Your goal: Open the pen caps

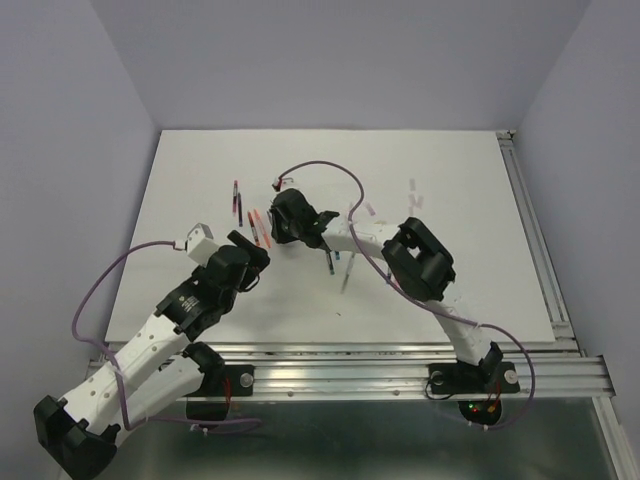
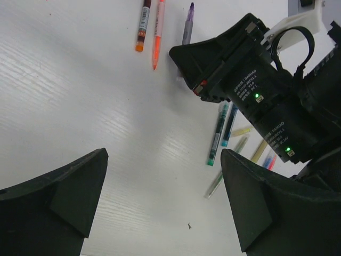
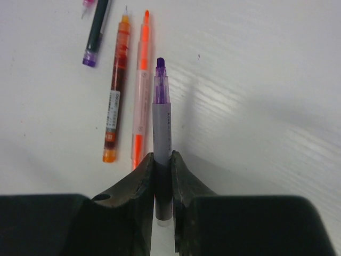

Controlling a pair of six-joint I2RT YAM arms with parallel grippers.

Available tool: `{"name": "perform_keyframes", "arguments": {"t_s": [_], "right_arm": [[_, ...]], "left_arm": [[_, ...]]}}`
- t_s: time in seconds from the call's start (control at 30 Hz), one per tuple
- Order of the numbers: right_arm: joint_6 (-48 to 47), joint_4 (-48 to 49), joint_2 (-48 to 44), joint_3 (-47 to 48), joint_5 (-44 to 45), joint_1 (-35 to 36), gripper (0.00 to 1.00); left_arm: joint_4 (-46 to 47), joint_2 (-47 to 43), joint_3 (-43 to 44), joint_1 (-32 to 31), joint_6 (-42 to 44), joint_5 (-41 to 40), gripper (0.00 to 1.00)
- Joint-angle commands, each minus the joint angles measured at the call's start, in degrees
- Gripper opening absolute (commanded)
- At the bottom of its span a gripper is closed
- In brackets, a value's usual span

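Grips purple pen (image 3: 161,122) near its tail in clenched right gripper (image 3: 162,170), nib bare. Holds left gripper (image 2: 165,197) wide, empty. Shows what look like pale caps (image 1: 411,185) loose on far table (image 1: 200,170). Risks pen pivoting in so slim a pinch, and nib smearing table.

The left gripper (image 2: 164,154) has its fingers (image 2: 74,192) spread wide above the tabletop (image 2: 80,90); ahead, a purple pen (image 2: 187,24) disappears under the right gripper (image 2: 185,57), beside two orange pens (image 2: 157,32).
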Motion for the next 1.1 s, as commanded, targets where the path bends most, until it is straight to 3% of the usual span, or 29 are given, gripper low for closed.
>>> {"name": "perform_keyframes", "arguments": {"t_s": [0.0,0.1,0.33,0.47,0.53,0.57,0.77,1.07], "right_arm": [[-2.00,-8.03,4.37,11.67,-1.86,-0.07,0.22],[-2.17,-10.68,6.31,15.47,-2.03,-0.07,0.32],[-1.56,-8.58,2.10,10.29,-0.72,-0.07,0.51],[-0.59,-7.88,-4.04,4.31,2.26,-0.07,0.62],[-0.59,-6.47,-9.31,-2.00,3.50,-0.16,0.68],[-0.42,-4.81,-15.34,-9.59,5.59,-0.60,0.73],[-1.82,-5.49,-18.91,-15.55,8.86,-1.65,0.72],[-4.28,-11.65,-13.47,-9.49,9.57,-4.64,0.65]], "left_arm": [[-1.28,-1.31,-0.77,-0.25,-0.57,-3.39,0.99],[-1.36,-1.49,-0.86,-0.25,-0.57,-3.48,0.99],[-0.49,-1.49,-1.03,-0.34,0.13,-2.69,0.99],[1.62,-0.53,-1.56,-0.34,1.63,-0.85,0.99],[2.76,0.26,-1.74,-0.25,2.07,0.29,0.99],[3.81,1.14,-1.74,-0.25,2.94,1.61,0.99],[5.66,2.20,-2.09,-0.25,3.82,2.59,0.99],[6.90,3.61,-1.83,-0.25,4.53,3.55,0.99]]}}
